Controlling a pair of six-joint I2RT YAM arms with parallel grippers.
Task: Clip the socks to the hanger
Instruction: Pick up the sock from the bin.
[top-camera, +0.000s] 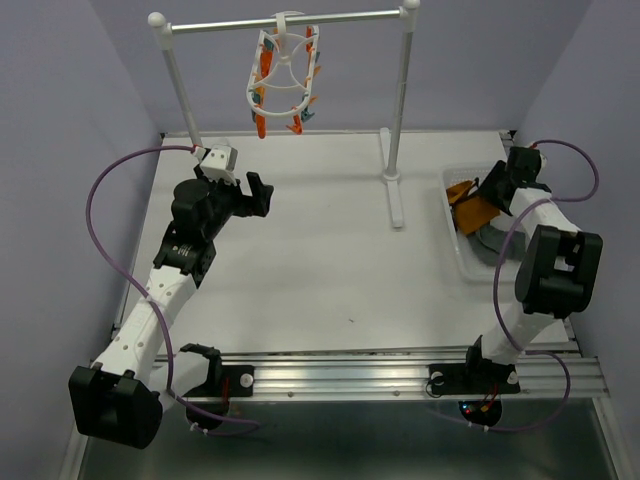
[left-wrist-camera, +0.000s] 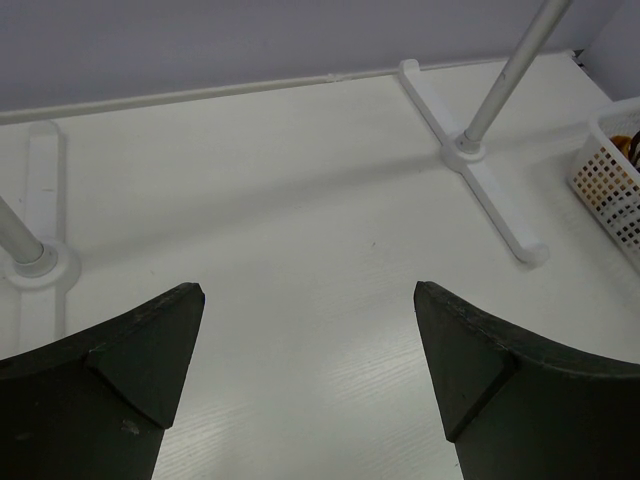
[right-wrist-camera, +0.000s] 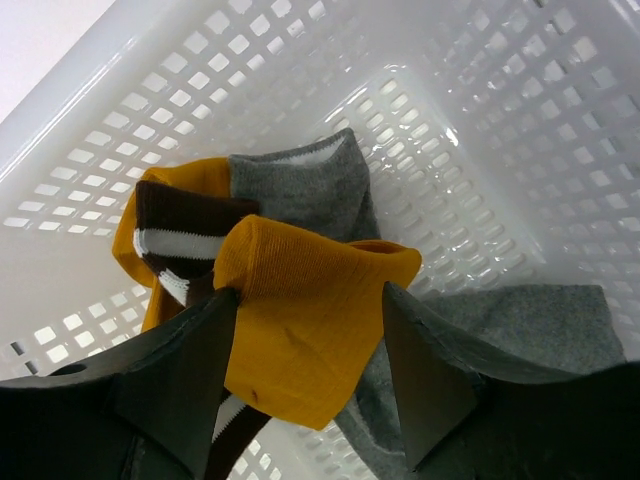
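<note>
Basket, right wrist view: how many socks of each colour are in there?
Mustard-orange socks: 2, one with a dark striped cuff
Grey socks: 2
Total: 4 socks, as far as the pile in the basket shows

mustard socks (right-wrist-camera: 300, 330) 2 | grey socks (right-wrist-camera: 300, 185) 2 | hanger (top-camera: 283, 75) 1 | basket (right-wrist-camera: 480, 120) 1

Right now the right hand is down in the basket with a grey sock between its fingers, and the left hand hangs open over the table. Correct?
One slip: in the right wrist view the sock between the right hand's fingers is mustard-orange; grey socks lie beside it. The basket, and the left hand open over the table, are as stated.
</note>
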